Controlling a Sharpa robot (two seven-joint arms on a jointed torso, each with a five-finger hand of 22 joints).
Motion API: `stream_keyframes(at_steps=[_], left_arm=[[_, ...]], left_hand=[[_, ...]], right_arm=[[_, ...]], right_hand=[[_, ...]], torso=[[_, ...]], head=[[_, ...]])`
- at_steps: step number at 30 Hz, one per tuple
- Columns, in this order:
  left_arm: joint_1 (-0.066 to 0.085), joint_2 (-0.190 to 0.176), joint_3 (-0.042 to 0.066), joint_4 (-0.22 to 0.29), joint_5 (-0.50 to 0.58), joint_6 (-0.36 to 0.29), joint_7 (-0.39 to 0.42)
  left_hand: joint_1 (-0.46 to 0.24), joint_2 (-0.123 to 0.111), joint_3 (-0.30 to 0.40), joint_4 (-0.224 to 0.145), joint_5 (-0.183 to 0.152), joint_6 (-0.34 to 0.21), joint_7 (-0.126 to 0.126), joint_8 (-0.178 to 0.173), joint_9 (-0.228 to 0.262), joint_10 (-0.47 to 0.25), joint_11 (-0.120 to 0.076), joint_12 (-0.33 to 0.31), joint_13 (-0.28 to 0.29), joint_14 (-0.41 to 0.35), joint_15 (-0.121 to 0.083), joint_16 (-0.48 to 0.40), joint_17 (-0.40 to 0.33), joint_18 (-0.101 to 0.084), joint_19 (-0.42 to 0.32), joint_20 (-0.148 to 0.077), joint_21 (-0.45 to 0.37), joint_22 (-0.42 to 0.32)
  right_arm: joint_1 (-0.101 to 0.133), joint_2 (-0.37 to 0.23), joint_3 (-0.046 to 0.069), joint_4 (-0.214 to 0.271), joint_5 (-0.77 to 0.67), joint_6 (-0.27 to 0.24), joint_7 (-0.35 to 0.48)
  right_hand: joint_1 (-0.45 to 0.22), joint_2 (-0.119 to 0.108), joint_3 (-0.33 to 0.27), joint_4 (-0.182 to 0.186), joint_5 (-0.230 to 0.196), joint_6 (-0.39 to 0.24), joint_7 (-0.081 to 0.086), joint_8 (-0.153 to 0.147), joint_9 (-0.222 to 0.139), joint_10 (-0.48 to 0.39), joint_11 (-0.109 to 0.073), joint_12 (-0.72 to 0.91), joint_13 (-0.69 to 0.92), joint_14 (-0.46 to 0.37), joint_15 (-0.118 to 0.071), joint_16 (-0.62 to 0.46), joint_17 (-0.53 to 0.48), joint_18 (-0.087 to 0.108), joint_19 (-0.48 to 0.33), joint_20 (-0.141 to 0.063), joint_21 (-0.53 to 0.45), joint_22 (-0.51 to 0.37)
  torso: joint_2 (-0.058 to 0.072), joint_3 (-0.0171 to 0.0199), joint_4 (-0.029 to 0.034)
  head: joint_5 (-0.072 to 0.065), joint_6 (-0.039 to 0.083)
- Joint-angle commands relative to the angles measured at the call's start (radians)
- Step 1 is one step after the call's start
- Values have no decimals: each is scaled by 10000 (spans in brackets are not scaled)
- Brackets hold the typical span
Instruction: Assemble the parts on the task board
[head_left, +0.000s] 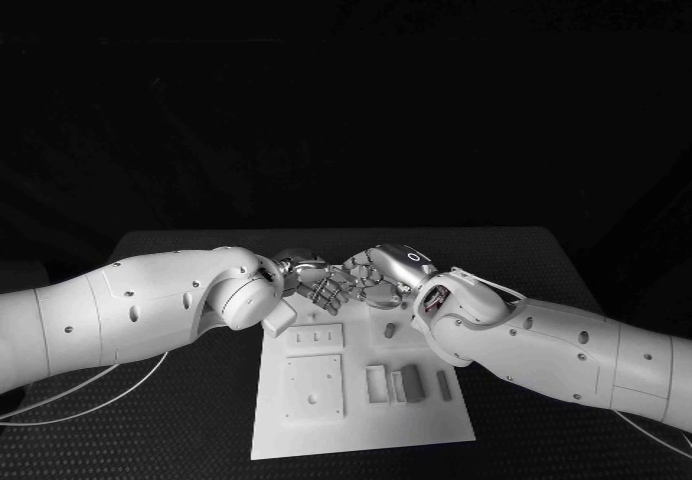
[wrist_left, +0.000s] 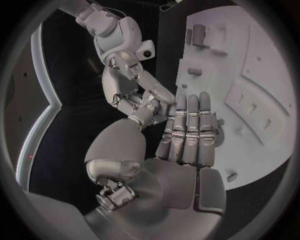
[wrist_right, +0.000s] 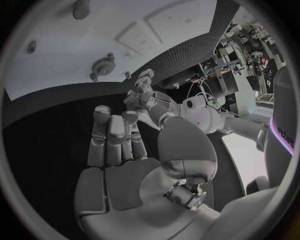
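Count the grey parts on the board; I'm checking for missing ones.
3: two long ones side by side, front right; small one beside the right arm. Hands may hide others.

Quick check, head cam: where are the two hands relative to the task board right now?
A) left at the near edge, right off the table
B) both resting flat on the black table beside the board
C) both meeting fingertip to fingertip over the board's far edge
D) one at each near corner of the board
C: the left hand and right hand come together at the far edge of the task board, fingers close or touching; no part visibly held.
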Motion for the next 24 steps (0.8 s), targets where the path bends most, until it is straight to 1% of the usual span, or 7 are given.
stream_keyframes(at_steps=[1, 4, 13, 14, 24], left_arm=[[9, 26, 16, 34, -76, 66, 246], [9, 28, 16, 35, -99, 55, 249], [9, 13, 16, 44, -131, 79, 242], [9, 8, 16, 46, -133, 82, 240], [10, -63, 16, 33, -201, 153, 249]], left_hand=[[152, 196, 225, -57, -37, 174, -57, 63, 46, 128, -22, 79, 38, 115, -49, 51, 55, 79, 78, 6, 6, 29], [197, 238, 359, -63, -39, 270, -107, 91, 54, 205, -58, 100, 70, 169, -79, 83, 120, 46, 103, -18, 15, 61], [149, 266, 480, -56, -39, 434, -157, 139, 74, 351, -123, 141, 142, 252, -132, 137, 257, -2, 149, -83, 35, 131], [136, 275, 491, -50, -39, 464, -162, 150, 80, 381, -136, 153, 156, 268, -140, 148, 280, -8, 156, -94, 39, 142], [-123, 359, 523, 20, -40, 863, -268, 316, 232, 770, -311, 350, 444, 441, -249, 274, 624, -59, 272, -232, 121, 337]], right_arm=[[-9, 30, -2, -5, -25, 140, 92], [-9, 28, -3, -5, -24, 157, 93], [-9, 37, -3, -81, -20, 204, 64], [-9, 35, -3, -99, -20, 208, 60], [-9, 3, -3, -185, -31, 227, 54]], right_hand=[[6, 54, 78, 11, 34, 1175, 365, 16, 4, 55, -47, -39, -10, 24, -42, 54, -14, 130, 62, -7, 31, -13], [4, 54, 78, 11, 34, 1175, 365, 14, 3, 56, -47, -41, -12, 24, -42, 53, -16, 130, 62, -7, 29, -14], [0, 54, 80, 10, 34, 1177, 365, 9, 0, 58, -47, -45, -15, 25, -42, 50, -22, 130, 63, -9, 26, -17], [0, 55, 81, 11, 34, 1177, 365, 9, 0, 59, -47, -45, -15, 25, -42, 50, -23, 130, 63, -9, 26, -18], [-1, 55, 85, 8, 34, 1177, 365, 3, -4, 61, -46, -50, -19, 26, -42, 48, -29, 130, 63, -10, 23, -21]], torso=[[-2, 3, -2], [-3, 3, 0], [-1, 3, -4], [-5, -1, -3], [-2, -1, -2]], head=[[4, -10], [8, -19], [14, -27], [9, -27], [3, -48]])
